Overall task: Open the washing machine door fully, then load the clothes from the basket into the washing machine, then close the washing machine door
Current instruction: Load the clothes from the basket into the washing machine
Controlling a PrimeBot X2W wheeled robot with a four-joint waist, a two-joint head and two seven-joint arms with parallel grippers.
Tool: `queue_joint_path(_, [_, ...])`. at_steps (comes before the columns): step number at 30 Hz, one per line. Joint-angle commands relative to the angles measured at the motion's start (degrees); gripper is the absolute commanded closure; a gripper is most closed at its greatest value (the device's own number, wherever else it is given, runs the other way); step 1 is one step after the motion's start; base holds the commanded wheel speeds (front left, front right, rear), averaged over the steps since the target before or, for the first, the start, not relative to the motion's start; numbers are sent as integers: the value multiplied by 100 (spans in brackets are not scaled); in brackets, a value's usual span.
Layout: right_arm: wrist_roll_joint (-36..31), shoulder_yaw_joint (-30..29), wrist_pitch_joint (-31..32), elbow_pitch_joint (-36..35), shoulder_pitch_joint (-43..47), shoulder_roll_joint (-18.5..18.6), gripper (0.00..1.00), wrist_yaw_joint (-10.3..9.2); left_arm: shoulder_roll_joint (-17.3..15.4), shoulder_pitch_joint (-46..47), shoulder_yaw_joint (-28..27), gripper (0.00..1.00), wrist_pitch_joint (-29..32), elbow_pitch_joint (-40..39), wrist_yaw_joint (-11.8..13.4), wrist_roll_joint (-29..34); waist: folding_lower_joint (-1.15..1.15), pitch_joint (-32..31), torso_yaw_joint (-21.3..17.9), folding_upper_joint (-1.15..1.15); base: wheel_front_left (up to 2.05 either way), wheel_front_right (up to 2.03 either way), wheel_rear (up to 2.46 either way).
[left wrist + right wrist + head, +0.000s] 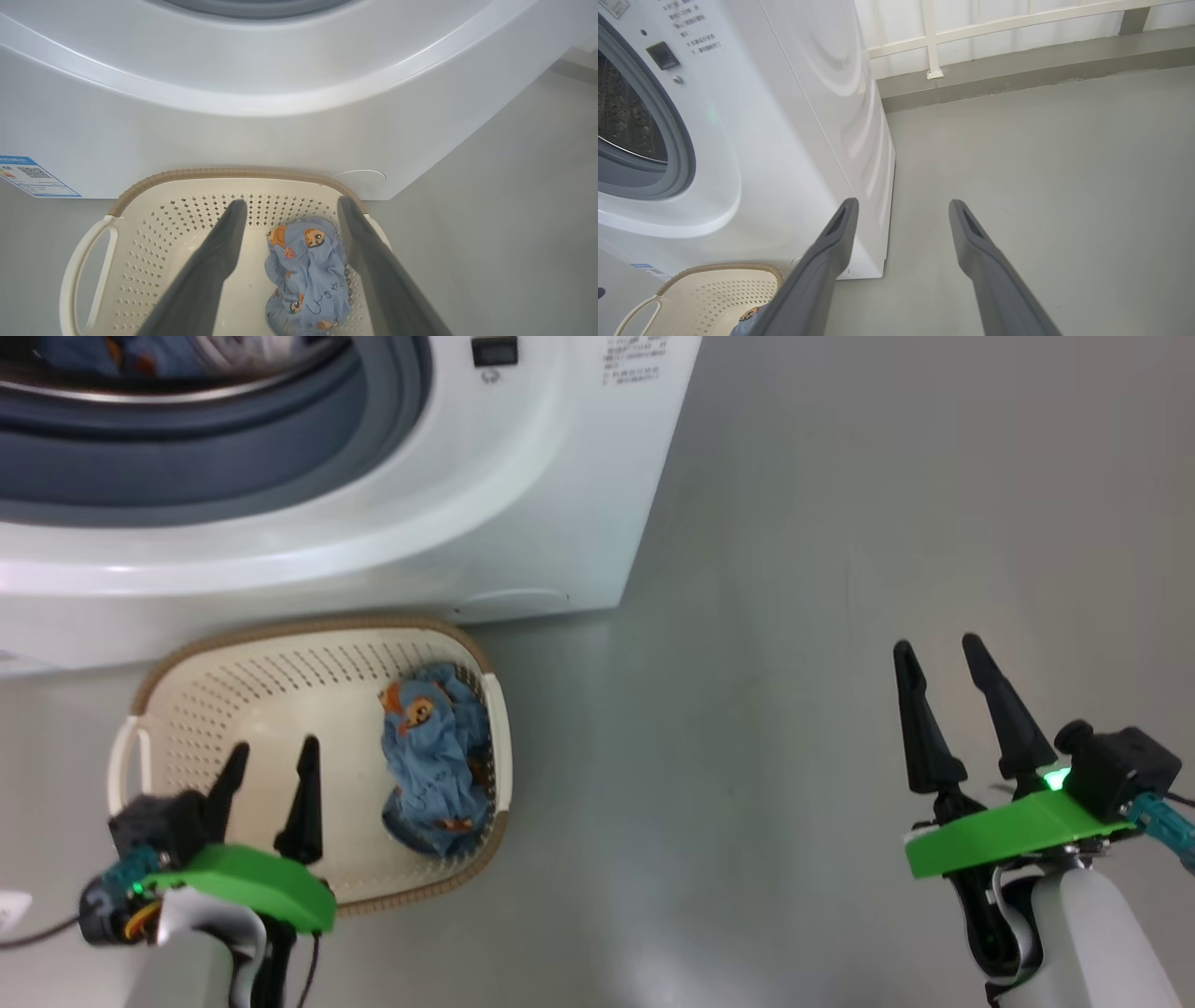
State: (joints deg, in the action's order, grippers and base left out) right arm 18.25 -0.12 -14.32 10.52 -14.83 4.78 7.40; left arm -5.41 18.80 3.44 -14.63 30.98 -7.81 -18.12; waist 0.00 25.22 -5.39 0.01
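The washing machine [523,476] stands with drum mouth uncovered; the basket [308,627] sits on the floor [794,728] close against its front base. The clothes [434,765], one crumpled blue bundle, lie against the basket's right wall: judged light, limp, not slippery, best pinched at the top of the heap, away from the perforated wall. The left gripper [275,744] hovers over the basket's left half, fingers spread, holding nothing; the right gripper [936,644] is likewise spread over open floor, ample room rightward.
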Motion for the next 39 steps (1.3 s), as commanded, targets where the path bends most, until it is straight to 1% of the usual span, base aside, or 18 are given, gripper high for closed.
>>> queue_joint_path(1, [-26, 138, -68, -162, -107, -30, 0, 9, -194, 190, -143, 0, -37, -16, 32, -69, 0, 524, -104, -1, 0, 0, 0])
queue_joint_path(5, [-34, 162, -68, -201, -337, -80, 0, 9, -319, 574, 16, 0, -37, 261, 32, -194, 0, 891, -179, -1, 0, 0, 0])
queue_joint_path(10, [-28, 219, -68, -228, -600, -138, 0, 9, -505, 1040, 343, 0, -37, 707, 32, -434, 0, 1300, -290, -1, 0, 0, 0])
queue_joint_path(18, [34, 266, -68, -278, -882, -185, 0, 9, -853, 1789, 1018, 0, -37, 1467, 32, -1115, 0, 1866, -468, -1, 0, 0, 0])
queue_joint_path(24, [220, 370, -68, -289, -1016, -189, 0, 9, -1083, 2120, 1948, 0, -37, 1881, 32, -1794, 0, 2066, -633, -1, 0, 0, 0])
queue_joint_path(25, [253, 385, -68, -305, -1041, -189, 0, 9, -1161, 2212, 2276, 0, -37, 1922, 32, -2121, 0, 2116, -672, -1, 0, 0, 0])
queue_joint_path(31, [318, 405, -68, -359, -1083, -190, 0, 9, -1477, 2483, 3250, 0, -23, 1899, 32, -3062, 0, 2254, -753, -1, 0, 0, 0])
queue_joint_path(38, [382, 515, -68, -382, -1110, -190, 0, 9, -1785, 2783, 4221, 0, 56, 1903, 32, -3883, 0, 2363, -849, -1, 0, 0, 0])
queue_joint_path(39, [382, 515, -68, -382, -1110, -190, 0, 9, -1785, 2783, 4221, 0, 56, 1903, 32, -3883, 0, 2363, -849, -1, 0, 0, 0])
